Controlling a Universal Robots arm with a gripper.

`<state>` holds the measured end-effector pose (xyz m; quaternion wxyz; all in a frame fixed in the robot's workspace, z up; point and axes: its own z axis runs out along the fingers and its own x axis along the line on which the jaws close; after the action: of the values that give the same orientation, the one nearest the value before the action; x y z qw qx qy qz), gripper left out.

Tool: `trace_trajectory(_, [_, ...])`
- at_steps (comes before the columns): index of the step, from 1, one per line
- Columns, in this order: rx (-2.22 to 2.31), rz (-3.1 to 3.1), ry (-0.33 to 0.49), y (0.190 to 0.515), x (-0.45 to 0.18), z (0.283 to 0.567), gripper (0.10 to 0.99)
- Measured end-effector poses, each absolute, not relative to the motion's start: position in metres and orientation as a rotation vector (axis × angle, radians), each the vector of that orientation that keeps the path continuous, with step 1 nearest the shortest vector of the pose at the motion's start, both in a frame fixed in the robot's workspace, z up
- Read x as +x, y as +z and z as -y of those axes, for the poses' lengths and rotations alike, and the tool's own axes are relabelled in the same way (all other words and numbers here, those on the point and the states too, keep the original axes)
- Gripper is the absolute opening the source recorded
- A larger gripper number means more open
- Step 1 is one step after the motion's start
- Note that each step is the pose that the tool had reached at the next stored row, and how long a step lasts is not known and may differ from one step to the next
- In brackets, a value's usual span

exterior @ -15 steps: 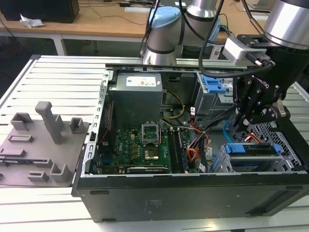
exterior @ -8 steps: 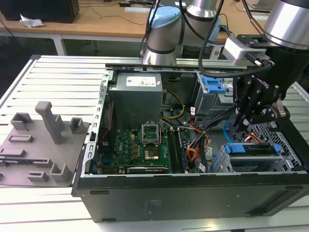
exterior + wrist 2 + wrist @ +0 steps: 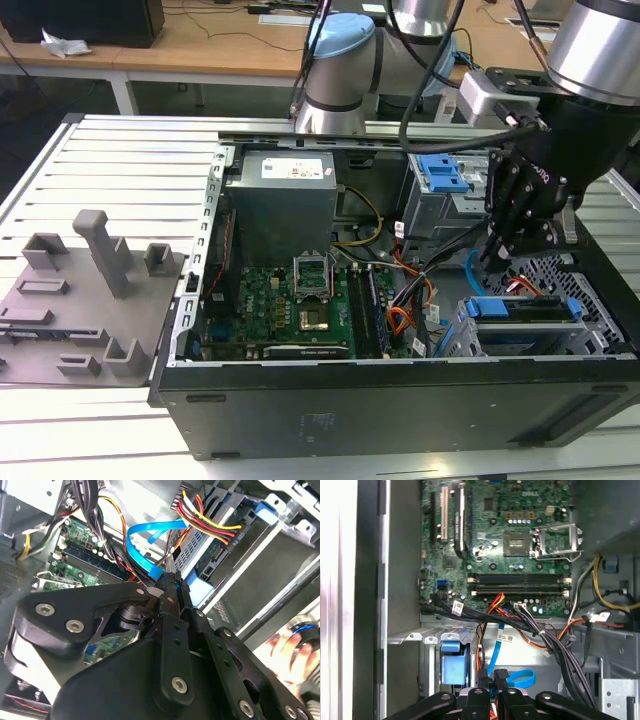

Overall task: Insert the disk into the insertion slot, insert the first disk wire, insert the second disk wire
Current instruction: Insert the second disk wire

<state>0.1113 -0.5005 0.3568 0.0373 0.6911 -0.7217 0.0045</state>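
Black gripper [image 3: 167, 582] linkage sits closest to my second wrist camera, its fingers pressed together on the small dark plug at the end of the second disk wire [image 3: 150, 532], the flat light-blue cable that loops up and back above the fingertips. In the first wrist view the same fingers [image 3: 492, 677] stand side by side with almost no gap, and a curl of the blue cable [image 3: 520, 678] shows just beside them.

From the exterior view I see the gripper [image 3: 497, 252] lowered into the open computer case [image 3: 400, 400], just above the disk [image 3: 525, 310]. The disk lies seated in the insertion slot [image 3: 590, 300], the grey perforated cage at the case corner toward the exterior view's right, with its bright blue carrier frame showing along the top edge. In the second wrist view the disk's connector end [image 3: 210, 560] is just beyond the held plug; I cannot tell whether the plug touches it. A bundle of red, yellow and black power wires [image 3: 210, 522] runs to a dark connector beside the disk.

Behind the insertion slot stands another grey cage with a blue latch [image 3: 440, 172]. Toward the exterior view's left of the slot lies the green motherboard [image 3: 290, 300], with orange flat cables [image 3: 405, 300] between them, and the grey power supply [image 3: 280, 200] behind it. The case rests on a slatted metal worktop [image 3: 120, 160], where a grey fixture tray [image 3: 80, 290] sits beside it.
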Motion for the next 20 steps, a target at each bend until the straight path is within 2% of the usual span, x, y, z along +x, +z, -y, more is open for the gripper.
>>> trace_trajectory(9, [1.941, 2.374, 0.005, 0.356, 0.111, 0.501, 0.161])
trace_trajectory(20, [1.941, 2.374, 0.005, 0.355, 0.111, 0.519, 0.161])
